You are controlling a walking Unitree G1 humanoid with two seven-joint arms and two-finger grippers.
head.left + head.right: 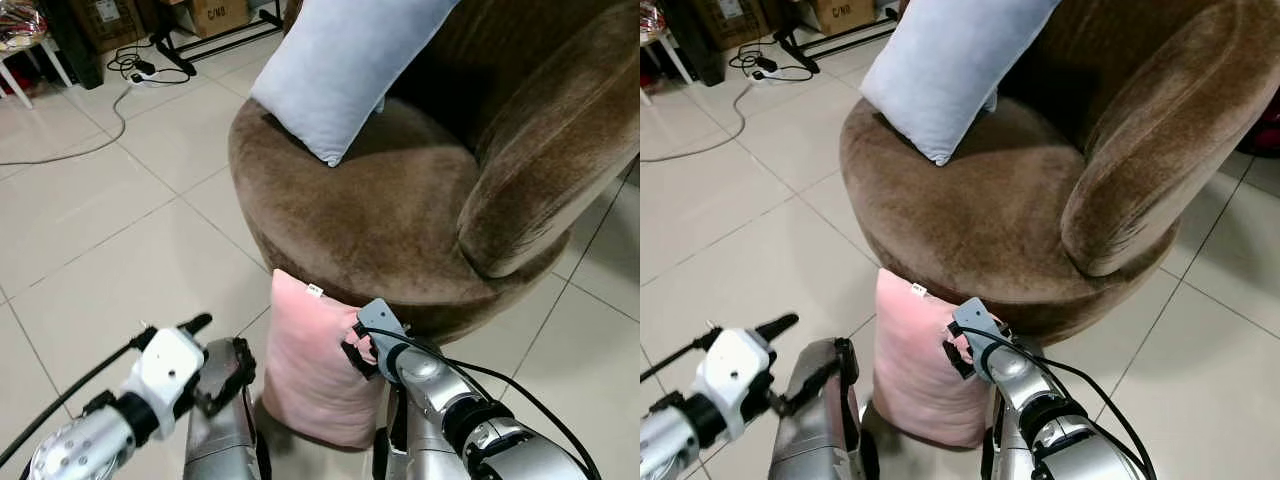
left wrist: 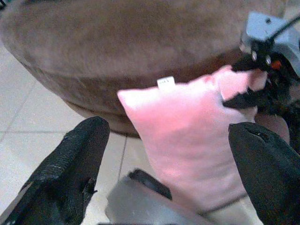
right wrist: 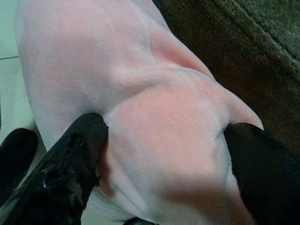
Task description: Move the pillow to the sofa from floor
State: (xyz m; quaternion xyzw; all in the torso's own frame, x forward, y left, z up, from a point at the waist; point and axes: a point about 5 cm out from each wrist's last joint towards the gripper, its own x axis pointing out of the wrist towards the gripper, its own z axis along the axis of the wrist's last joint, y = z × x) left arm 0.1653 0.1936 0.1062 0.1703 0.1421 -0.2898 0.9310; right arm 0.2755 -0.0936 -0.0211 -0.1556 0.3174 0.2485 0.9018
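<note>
My right claw sits in the lower middle of the frame, its two black fingers spread around the upper right corner of the soft pink fabric pillow. In my right wrist view the cloth bulges and creases between the pads, so I judge that I am pinching it, though not yet bearing its weight. My left claw, at lower left, stands wide open and empty; its wrist view looks straight at the pillow's face between the two spread fingers.

The pillow stands on edge on the pale tiled floor, leaning against the base of the round brown plush sofa, its white tag just in front of the seat rim. So the move has barely begun: a hold on one corner, with the lift and the placing all still ahead.

The pillow's top is clear in front of the seat rim, so I judge that I need not draw the pillow out towards me before raising it. Above, the middle of the seat lies bare. A light blue-grey cushion leans at upper centre, its corner touching the seat, and the thick curved armrest closes the right side. At far upper left a grey cable trails over the tiles, well apart.
</note>
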